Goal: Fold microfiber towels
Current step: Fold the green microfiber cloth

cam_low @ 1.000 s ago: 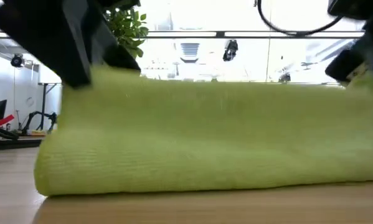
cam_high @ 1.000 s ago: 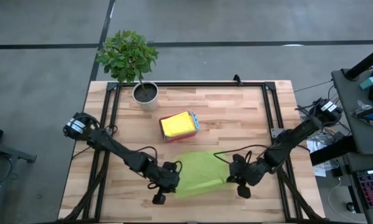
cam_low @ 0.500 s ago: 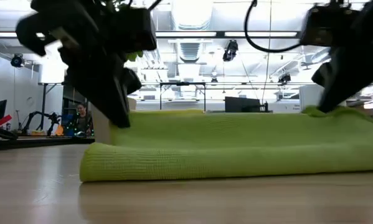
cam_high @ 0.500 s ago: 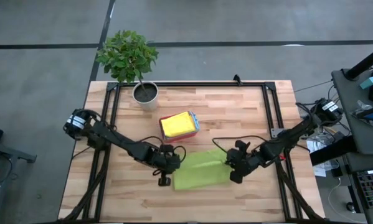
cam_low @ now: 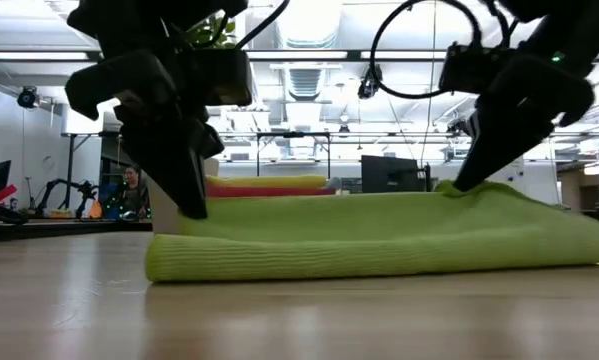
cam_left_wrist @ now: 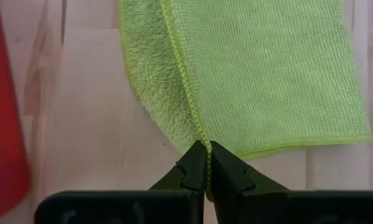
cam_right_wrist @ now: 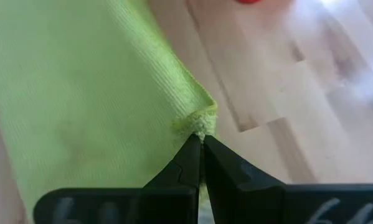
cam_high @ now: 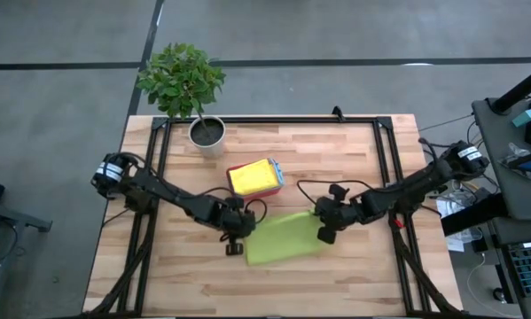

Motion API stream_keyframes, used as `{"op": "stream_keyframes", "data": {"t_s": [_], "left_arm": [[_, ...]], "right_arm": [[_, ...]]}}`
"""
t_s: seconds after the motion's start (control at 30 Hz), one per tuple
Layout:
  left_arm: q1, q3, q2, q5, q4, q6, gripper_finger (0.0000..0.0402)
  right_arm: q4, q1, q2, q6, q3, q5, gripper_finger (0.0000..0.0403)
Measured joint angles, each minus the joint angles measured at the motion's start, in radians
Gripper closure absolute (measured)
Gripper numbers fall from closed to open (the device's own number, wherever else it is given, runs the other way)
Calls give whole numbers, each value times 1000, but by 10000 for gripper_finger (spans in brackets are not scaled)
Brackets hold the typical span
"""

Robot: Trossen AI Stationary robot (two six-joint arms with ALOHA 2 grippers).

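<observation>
One lime green towel (cam_high: 283, 239) folded on table (cam_high: 336, 168), stretched between my two grippers. Left gripper (cam_left_wrist: 206, 163) pinches its stitched edge, right gripper (cam_right_wrist: 202, 148) pinches corner. Beyond: one pink tray (cam_high: 256, 189), one yellow towel (cam_high: 252, 175) inside.

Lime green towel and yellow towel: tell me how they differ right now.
The lime green towel lies folded on the bare wood of the table, while the yellow towel sits in the pink tray. The lime green towel is pinched at its corners by the left tool and the right tool; the yellow towel is untouched. The lime green towel covers more area from above. Only the yellow towel is folded flat.
</observation>
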Motion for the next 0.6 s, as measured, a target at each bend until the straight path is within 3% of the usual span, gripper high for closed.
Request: {"op": "stream_keyframes", "data": {"t_s": [0.4, 0.6], "left_arm": [[13, 0, -9, -4, -28, -26, 397], [11, 2, -17, 7, -76, -28, 344]], "right_arm": [[23, -26, 0, -18, 0, 54, 373], [22, -28, 0, -22, 0, 122, 339]]}}
